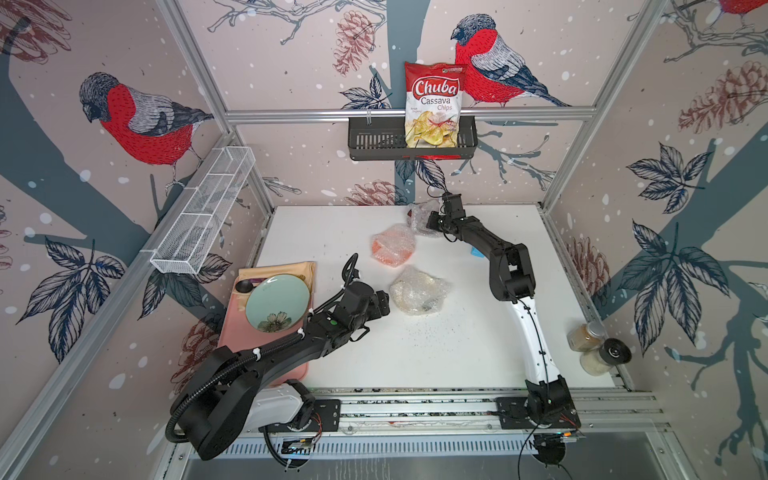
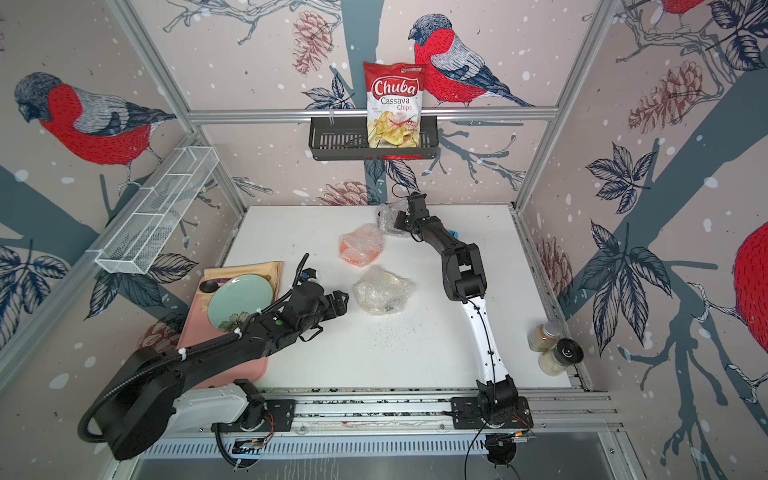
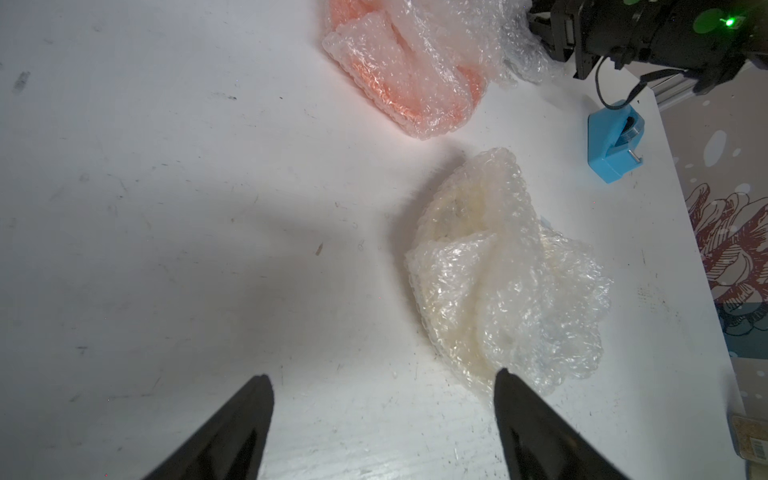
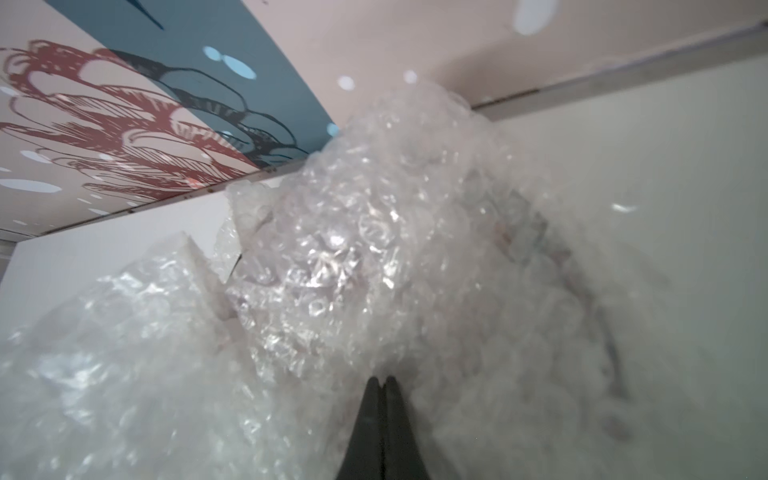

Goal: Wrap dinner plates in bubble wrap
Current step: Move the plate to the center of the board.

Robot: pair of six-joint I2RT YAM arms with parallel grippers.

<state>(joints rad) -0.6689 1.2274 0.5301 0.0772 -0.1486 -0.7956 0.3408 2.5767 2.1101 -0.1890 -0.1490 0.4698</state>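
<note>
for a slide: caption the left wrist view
Open left gripper next to a cream round plate bundled in clear crinkly bubble wrap

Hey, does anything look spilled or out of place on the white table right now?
Yes: fine dark specks are scattered over the white table, just on the robot's side of the bubble-wrapped cream plate, like spilled grains or grit. They are too small to identify.

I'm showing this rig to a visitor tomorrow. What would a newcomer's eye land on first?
Probably the red chips bag standing in the black basket on the back wall, among big red-breasted birds on the wallpaper. Then three crinkly bundles of bubble wrap on the white table, an orange plate glowing through the middle one. A pale green plate sits on the pink tray at the table's left edge.
</note>
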